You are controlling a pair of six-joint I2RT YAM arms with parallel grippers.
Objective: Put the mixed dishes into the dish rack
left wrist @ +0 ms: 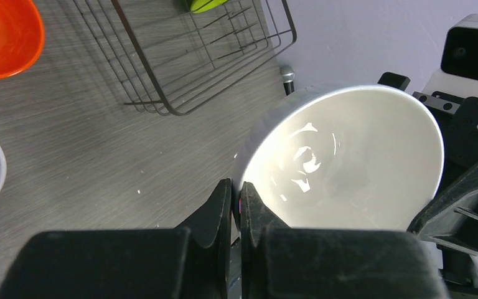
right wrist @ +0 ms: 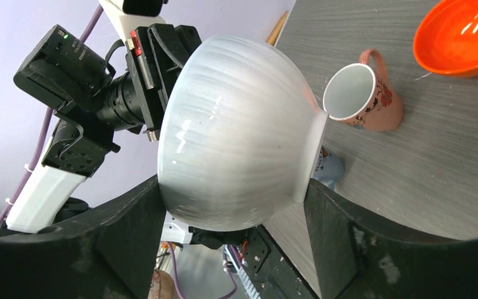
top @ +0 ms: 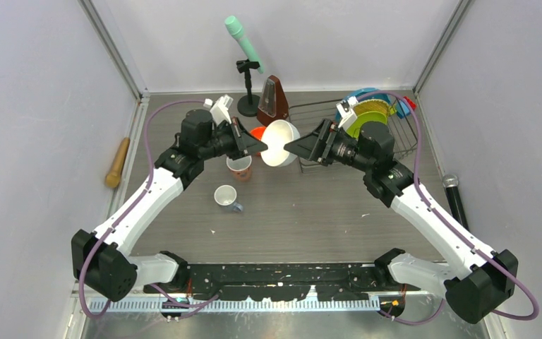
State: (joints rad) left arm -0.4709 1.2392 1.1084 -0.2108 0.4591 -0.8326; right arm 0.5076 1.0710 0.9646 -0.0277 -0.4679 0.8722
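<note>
While hung in mid-air between the two arms, entered as follows.

Item: glossy white ceramic bowl (top: 280, 143), above the grey wood-grain table (top: 310, 212), just beside the left end of the rectangular grey wire dish rack (left wrist: 146, 62), not yet in it.

Left gripper (left wrist: 236, 193): pinched tight on the rim, one finger inside, one outside.

Right gripper (right wrist: 233, 187): spread wide to either side of the bowl, one finger by the wall, the other by the foot ring. Firmly clamped or merely at the surface: not possible to tell.

Hazards, as judged:
- Slip off the smooth rounded wall if let go by the left before a sure hold on the right.
- Fall from there toward the pinkish patterned mug (top: 239, 167) and glossy orange bowl (top: 257, 133) close below.
- Strain or chipping at the rim if pulled two ways at once.

Orientation: tipped on its side, mouth toward the left arm, foot turned away. Round, so no true long axis; mouth-to-foot line well off upright, nearer level.
</note>
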